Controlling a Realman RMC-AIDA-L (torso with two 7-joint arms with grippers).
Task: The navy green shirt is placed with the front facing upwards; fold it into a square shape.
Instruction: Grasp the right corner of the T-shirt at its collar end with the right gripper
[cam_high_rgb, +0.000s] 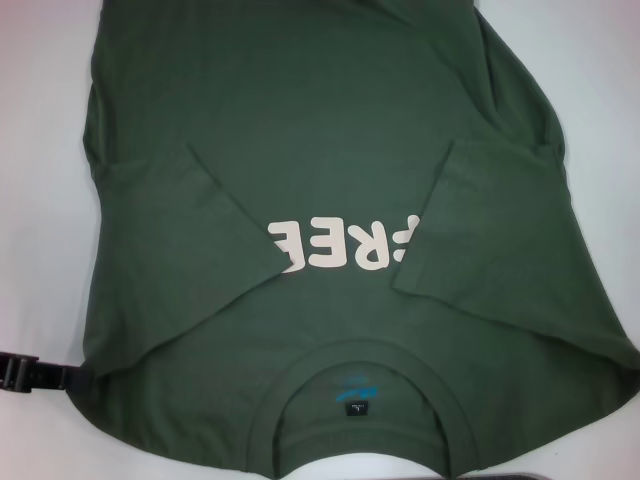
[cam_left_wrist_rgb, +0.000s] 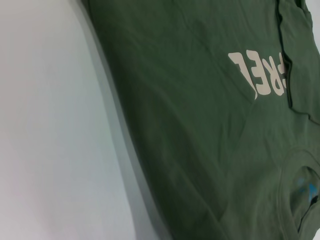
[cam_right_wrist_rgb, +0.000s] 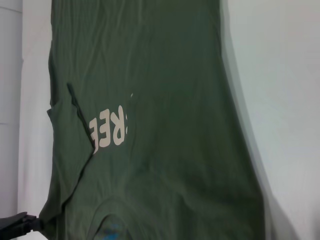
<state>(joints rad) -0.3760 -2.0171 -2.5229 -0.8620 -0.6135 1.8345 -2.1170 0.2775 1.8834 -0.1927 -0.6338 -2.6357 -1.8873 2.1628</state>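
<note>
Olive cotton: one navy green shirt | two sleeves folded inward | left hand: grip unclear

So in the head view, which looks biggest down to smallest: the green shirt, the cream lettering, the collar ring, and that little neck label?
Largest to smallest, as they look in the head view:
1. the navy green shirt, filling most of the picture
2. the ribbed collar
3. the cream lettering, partly covered by a folded sleeve
4. the neck label
</note>
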